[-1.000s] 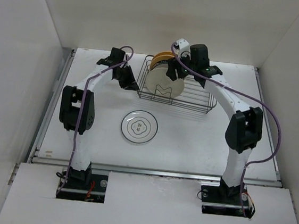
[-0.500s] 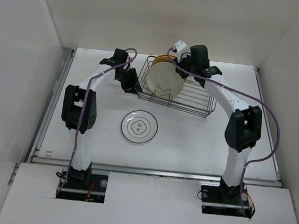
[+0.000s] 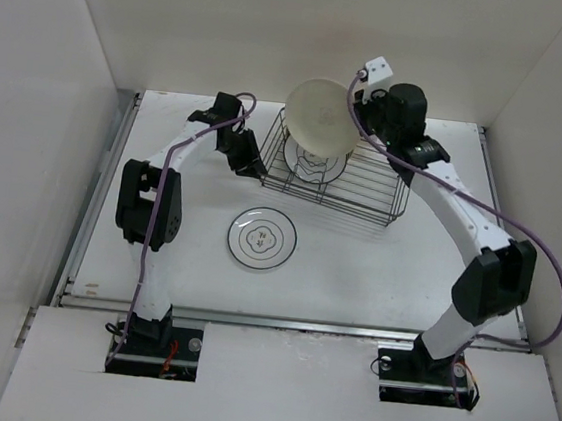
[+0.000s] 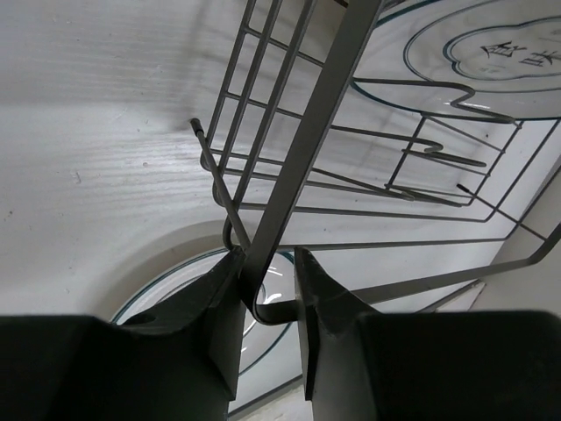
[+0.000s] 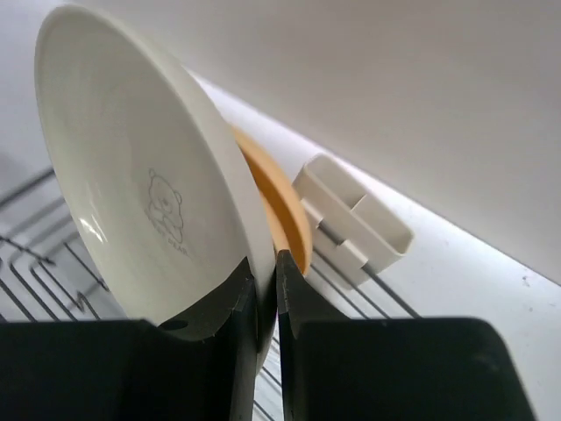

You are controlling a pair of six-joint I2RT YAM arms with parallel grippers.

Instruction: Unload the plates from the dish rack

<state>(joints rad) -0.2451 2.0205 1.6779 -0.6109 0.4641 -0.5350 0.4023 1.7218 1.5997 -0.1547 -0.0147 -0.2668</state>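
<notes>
My right gripper point(image 5: 267, 263) is shut on the right rim of a plain cream plate point(image 5: 140, 175). It holds the plate point(image 3: 321, 117) upright above the back of the black wire dish rack point(image 3: 364, 184). Just behind it a yellow-orange plate point(image 5: 285, 215) stands in the rack, next to a cream clip piece point(image 5: 355, 224). My left gripper point(image 4: 267, 263) is shut on the rack's corner wire point(image 4: 307, 123) at its left end point(image 3: 249, 162). A white plate with dark rings and a centre motif point(image 3: 262, 238) lies flat on the table.
Both arms reach to the back of the white table point(image 3: 406, 264), which has walls on three sides. The ringed plate lies in front of the rack between the arms. A white ringed plate point(image 4: 500, 53) shows through the rack wires in the left wrist view.
The right gripper closed on the cream plate and raised it out of the rack, and the right arm rose with it. The left gripper stayed at the rack's left corner.
</notes>
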